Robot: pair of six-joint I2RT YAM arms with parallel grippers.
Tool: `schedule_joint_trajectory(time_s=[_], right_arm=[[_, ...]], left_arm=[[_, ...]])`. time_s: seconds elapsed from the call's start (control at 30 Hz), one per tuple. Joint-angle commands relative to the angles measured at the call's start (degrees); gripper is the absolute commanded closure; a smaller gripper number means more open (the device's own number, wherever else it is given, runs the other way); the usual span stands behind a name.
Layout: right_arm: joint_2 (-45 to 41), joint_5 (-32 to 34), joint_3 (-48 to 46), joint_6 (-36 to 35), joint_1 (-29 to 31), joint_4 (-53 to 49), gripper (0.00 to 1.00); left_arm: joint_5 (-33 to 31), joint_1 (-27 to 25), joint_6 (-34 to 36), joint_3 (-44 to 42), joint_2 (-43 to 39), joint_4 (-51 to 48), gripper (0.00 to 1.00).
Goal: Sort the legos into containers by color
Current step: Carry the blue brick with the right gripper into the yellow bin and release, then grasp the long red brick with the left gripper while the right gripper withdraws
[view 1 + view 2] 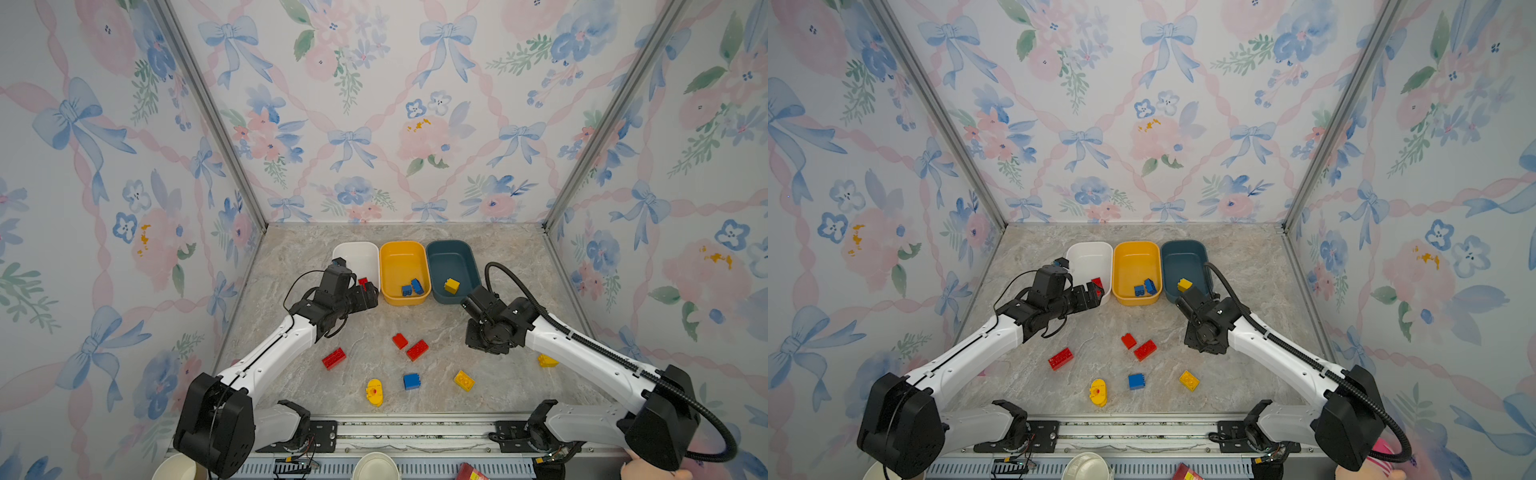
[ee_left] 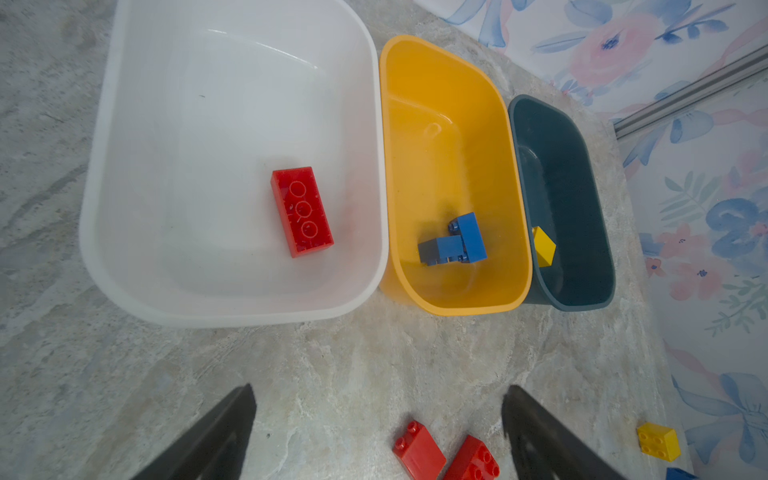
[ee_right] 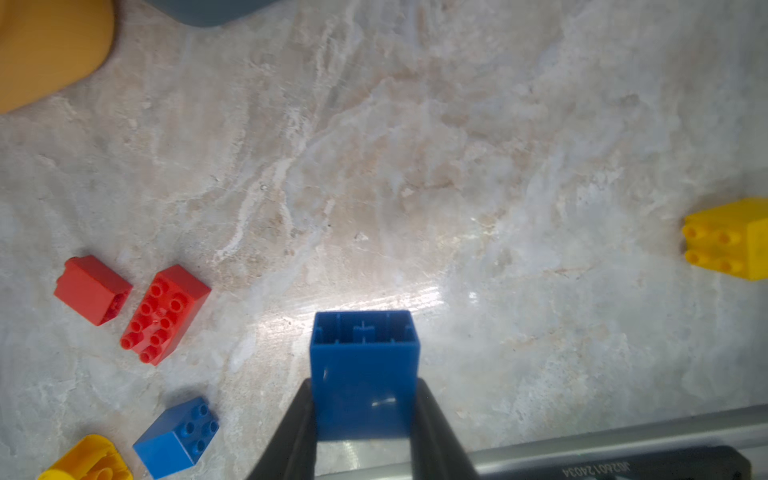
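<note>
Far back, the white tub [image 1: 357, 257] held a red brick [image 2: 302, 211], the yellow-orange tub [image 1: 401, 262] two blue bricks [image 1: 412, 287], the teal tub [image 1: 451, 262] a yellow brick [image 1: 451, 286]. Other bricks [image 1: 417, 350] lay scattered nearer; the right gripper [image 3: 363, 388] pinched a blue brick [image 3: 363, 357].

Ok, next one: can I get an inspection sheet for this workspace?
Surface: marble-look tabletop, no spills seen.
Job's things: white tub holds one red brick; yellow-orange tub two blue bricks; teal tub one yellow brick; loose on the table, three red bricks, one blue brick, three yellow pieces.
Clutter: paper cups and red packet at the front edge.
Grippers: left gripper open, empty; right gripper shut on a fourth blue brick.
Cables: black hose along the right arm; thin cable looped at the left wrist.
Surroundings: floral wallpaper walls.
</note>
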Motion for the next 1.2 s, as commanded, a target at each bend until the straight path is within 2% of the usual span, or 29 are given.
schedule_joint_trajectory(time_s=[0.0,0.2,0.37,0.57,0.8,0.9,1.03,1.17], right_arm=[[4.1,1.7,6.5,-7.1,-0.6,-1.3,0.76],[13.4,-1.4,16.8,-14.6,-2.0,3.3,0.76],[25.0,-3.1,27.7,-20.3,-2.2,7.0,0.77],[38.2,-5.0,41.3,-24.3,-2.9,9.0,0.77],[49.1,-7.3,52.9,-26.1,-4.4,7.8,0.76],[51.6,-7.9,55.6,-26.6,-4.8,6.9,0.70],[52.9,-8.1,57.4,-27.2,-4.9,6.1,0.53],[52.3,-8.6,57.4,-27.2,-4.9,6.2,0.44]], left_arm=[[-0.7,0.5,-0.6,-1.5,-1.6,-0.8,0.05],[-1.2,0.5,-0.7,-3.0,-2.6,-0.7,0.04],[-1.6,0.5,-1.0,-4.5,-3.8,-0.5,0.04],[-1.9,0.4,-1.7,-6.7,-5.9,-0.5,0.04],[-3.4,0.5,-2.6,-9.8,-7.8,-0.7,0.04],[-5.0,0.6,-4.2,-11.1,-9.1,-1.4,0.04],[-6.8,0.8,-6.4,-11.1,-9.5,-4.0,0.04],[-8.9,0.8,-7.4,-10.0,-10.1,-7.8,0.05]])
